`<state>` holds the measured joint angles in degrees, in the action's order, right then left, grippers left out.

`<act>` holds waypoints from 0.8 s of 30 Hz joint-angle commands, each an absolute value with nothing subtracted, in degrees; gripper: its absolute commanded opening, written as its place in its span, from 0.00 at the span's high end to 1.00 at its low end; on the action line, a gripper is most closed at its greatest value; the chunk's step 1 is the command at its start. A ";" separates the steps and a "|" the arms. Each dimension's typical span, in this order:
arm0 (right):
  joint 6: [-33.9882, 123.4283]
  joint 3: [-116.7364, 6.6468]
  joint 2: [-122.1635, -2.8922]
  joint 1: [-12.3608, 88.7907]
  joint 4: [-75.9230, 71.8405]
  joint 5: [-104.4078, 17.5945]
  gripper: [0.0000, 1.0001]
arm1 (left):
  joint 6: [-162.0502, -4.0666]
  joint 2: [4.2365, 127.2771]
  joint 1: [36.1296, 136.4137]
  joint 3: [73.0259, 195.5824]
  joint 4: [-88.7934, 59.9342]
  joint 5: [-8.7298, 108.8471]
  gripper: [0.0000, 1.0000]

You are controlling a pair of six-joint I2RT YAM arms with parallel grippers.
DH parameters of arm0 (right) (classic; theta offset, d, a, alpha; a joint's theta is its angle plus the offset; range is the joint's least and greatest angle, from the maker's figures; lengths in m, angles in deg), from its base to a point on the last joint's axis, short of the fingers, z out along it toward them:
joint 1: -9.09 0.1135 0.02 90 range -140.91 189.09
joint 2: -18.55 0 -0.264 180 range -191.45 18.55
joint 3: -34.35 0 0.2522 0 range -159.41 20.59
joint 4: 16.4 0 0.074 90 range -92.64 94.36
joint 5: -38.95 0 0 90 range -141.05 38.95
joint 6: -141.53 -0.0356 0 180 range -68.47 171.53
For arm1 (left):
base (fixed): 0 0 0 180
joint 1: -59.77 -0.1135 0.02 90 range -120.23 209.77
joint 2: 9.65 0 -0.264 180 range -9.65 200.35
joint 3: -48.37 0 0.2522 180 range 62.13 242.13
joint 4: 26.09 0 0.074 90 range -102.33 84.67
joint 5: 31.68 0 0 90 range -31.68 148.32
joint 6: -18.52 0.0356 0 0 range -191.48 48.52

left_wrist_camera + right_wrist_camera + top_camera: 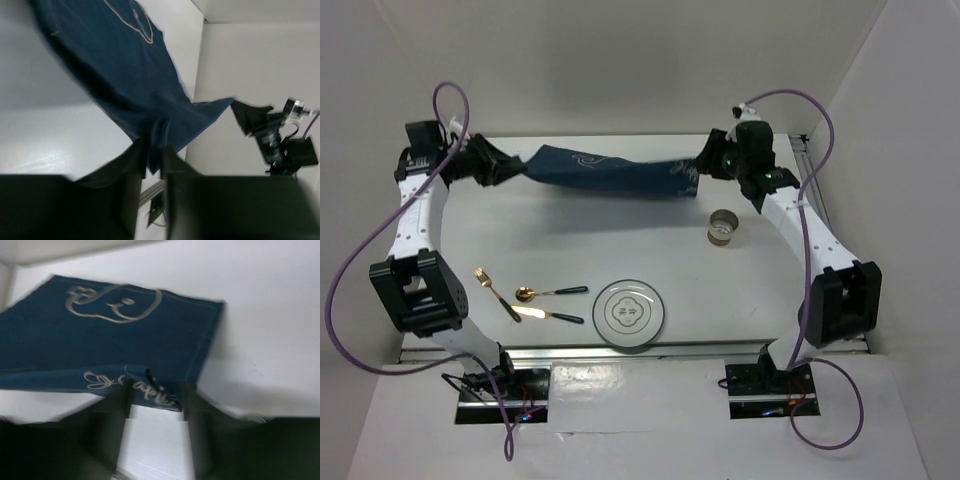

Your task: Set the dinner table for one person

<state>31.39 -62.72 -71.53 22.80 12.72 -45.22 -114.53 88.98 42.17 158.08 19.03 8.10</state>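
We hold the mat (610, 172) taut between the left gripper (517, 168) and right gripper (703, 168), each clamped on an end, above the table (650, 245) at 12 o'clock; an uneven pull could slip a corner free, or lowering might knock the can (723, 227) at 3.

Plain white back wall (640, 60) across the top of the frame, soft grey shadow drifting over it; left panel (350, 150) and right panel (910, 130) close in, both white. Light even, diffuse. White tabletop (620, 225) centre frame, silver rail (720, 350) along its lower edge
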 commanded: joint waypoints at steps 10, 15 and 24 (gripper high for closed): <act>26.84 -48.14 -60.71 20.24 12.74 -44.38 0.36 | -102.25 80.16 41.92 141.05 28.27 23.59 0.31; 25.96 -56.29 -71.51 29.64 18.44 -44.71 0.88 | -101.19 85.44 44.03 142.30 29.52 29.31 0.93; 21.92 -63.87 -90.95 39.59 23.91 -47.71 0.97 | -102.33 102.03 50.19 143.95 21.61 33.89 1.00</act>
<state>24.75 -61.17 -89.65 39.57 20.41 -45.55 -102.94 97.72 49.10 142.05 24.65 33.17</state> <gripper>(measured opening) 0.062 0.042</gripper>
